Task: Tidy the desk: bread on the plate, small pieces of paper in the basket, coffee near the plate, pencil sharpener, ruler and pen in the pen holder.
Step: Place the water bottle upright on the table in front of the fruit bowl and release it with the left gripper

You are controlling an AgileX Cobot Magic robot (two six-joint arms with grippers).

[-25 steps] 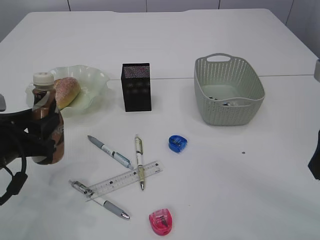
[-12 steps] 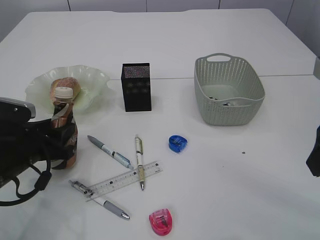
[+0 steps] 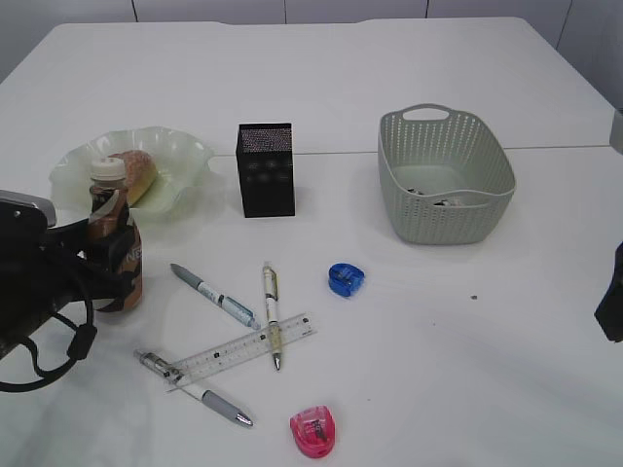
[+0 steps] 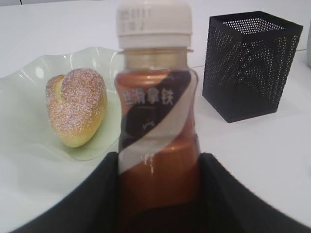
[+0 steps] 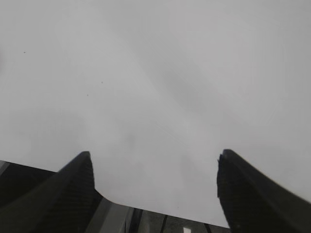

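Plastic coffee (image 4: 154,145) clamped in left end effector (image 4: 155,194); right end effector (image 5: 155,184) gapes, empty.

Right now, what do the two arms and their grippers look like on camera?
The left gripper has broad matte black fingers; in the exterior view its arm is black with a looping black cable and a pale grey top plate. The right gripper has dark, finely textured tapered fingers above a grey base.

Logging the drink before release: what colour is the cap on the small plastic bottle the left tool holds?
Cream-white screw cap; left wrist view shows it best.
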